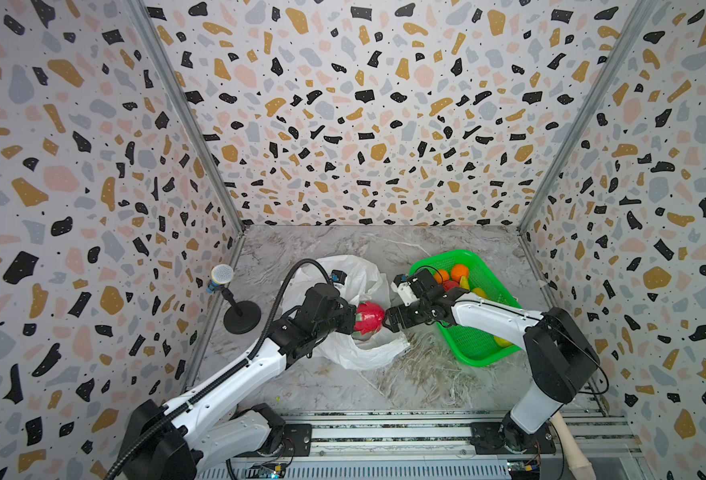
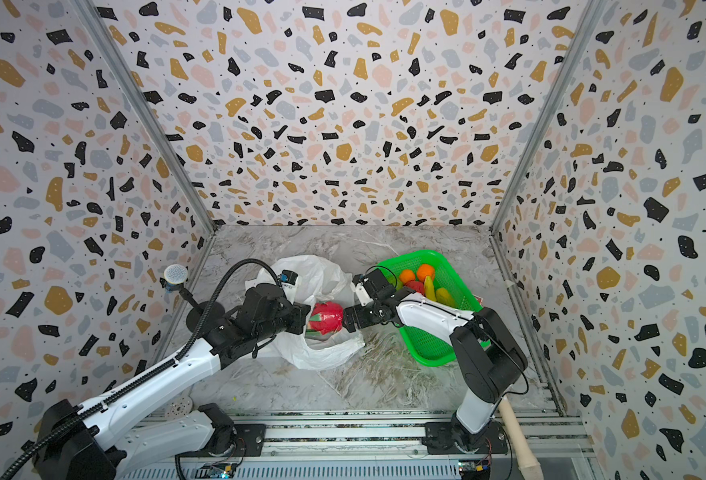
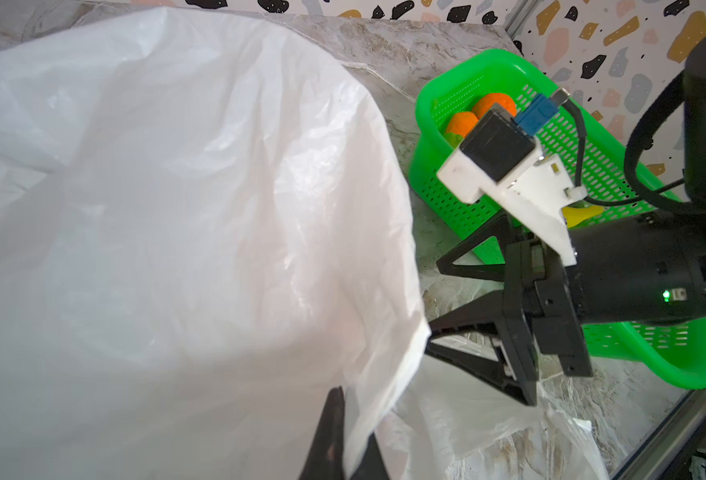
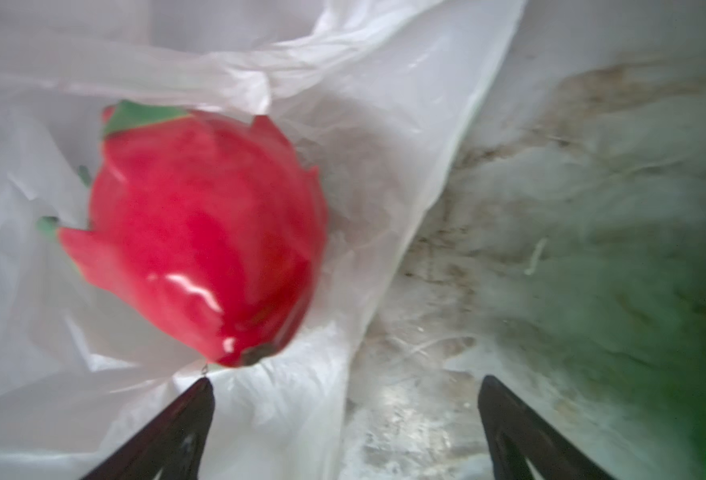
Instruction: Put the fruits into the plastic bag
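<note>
My left claw is pinched tight on the film of the plastic bag. My right claw gapes wide and empty, its tips just beside the dragon fruit, which lies in the bag's mouth at lower centre of both top views. Farther back on the right, two oranges sit in the green tray.

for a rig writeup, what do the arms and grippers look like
Both arms have white shells and black joints. The left arm carries a black corrugated hose; the right arm thin black wire. The right gripper has black triangular open-frame fingers, a white camera bracket with blue plug, and a green light.
</note>
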You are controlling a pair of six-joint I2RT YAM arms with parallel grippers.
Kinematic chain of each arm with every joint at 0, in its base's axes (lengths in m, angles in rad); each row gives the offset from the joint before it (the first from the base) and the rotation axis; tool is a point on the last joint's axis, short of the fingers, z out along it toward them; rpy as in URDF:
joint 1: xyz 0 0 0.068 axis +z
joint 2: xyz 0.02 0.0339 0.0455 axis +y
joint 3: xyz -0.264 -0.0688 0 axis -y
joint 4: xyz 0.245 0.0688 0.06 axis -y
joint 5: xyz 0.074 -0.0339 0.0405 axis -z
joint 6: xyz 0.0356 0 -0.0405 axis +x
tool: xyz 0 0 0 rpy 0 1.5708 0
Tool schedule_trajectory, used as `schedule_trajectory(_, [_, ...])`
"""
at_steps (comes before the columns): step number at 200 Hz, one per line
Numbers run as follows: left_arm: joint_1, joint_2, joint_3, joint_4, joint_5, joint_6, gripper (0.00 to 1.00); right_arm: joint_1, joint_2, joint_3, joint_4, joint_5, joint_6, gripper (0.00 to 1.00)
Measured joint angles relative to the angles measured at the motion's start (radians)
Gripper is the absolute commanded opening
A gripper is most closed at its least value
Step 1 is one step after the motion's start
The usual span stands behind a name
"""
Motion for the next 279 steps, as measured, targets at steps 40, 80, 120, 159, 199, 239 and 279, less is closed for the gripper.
schedule_trajectory(40, [0.0,0.0,0.0,-0.011,-0.014,0.014,0.0,-0.002,0.002,-0.01,0.014,-0.024,0.005,0.87])
schedule_trajectory(80, [0.0,0.001,0.0,-0.013,-0.022,0.016,0.0,0.036,0.072,-0.01,0.061,-0.065,0.015,0.72])
schedule_trajectory(120, [0.0,0.001,0.0,-0.018,-0.026,0.022,0.0,0.045,0.152,0.003,0.104,-0.09,0.022,0.43])
schedule_trajectory(159, [0.0,0.0,0.0,-0.018,-0.027,0.022,0.0,0.042,0.201,0.008,0.166,-0.124,0.048,0.01])
schedule_trajectory(199, [0.0,-0.01,0.0,-0.018,-0.047,0.011,0.0,0.031,0.135,0.006,0.177,-0.101,0.046,0.0])
schedule_trajectory(239, [0.007,-0.047,0.0,0.002,-0.089,-0.033,0.0,0.024,-0.095,0.031,0.163,-0.019,0.011,0.0])
schedule_trajectory(279, [0.01,-0.059,0.021,0.043,-0.097,-0.056,0.0,0.024,-0.235,0.087,0.136,0.073,-0.027,0.0])
